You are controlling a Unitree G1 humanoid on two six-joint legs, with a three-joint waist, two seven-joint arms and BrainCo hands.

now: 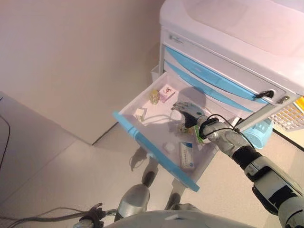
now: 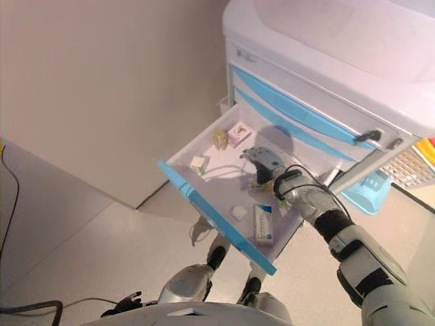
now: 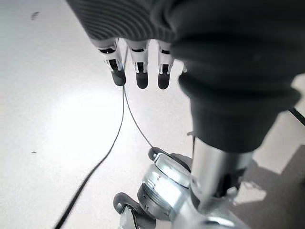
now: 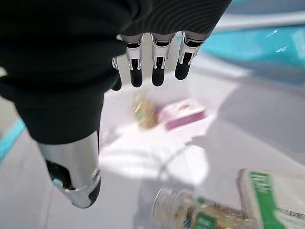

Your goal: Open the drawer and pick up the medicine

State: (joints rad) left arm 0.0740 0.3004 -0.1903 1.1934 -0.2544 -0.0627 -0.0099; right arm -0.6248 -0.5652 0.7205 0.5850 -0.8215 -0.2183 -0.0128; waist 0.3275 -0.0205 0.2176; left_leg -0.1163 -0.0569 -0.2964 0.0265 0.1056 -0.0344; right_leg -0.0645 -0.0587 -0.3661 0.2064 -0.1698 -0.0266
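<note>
Drawer (image 1: 142,97) of the white cart (image 1: 228,33) is pulled open w/ blue front. Inside: small jar (image 1: 154,97) beside a pink box (image 1: 166,92) at the back, small white box (image 1: 139,113) near the front, blue-and-white box (image 1: 186,155), a clear bottle (image 4: 190,212) and green-and-white box (image 4: 267,200) under the right hand (image 1: 189,113). Right hand hovers over the drawer, fingers straight, holding nothing. Left hand (image 3: 138,71) hangs over the floor, fingers relaxed, empty.

We note: right hand (image 4: 71,76) dark ribbed cover | fingers (image 4: 157,64) silver, dark tips | left hand (image 3: 228,71) alike | arms silver-grey, black bands.
</note>
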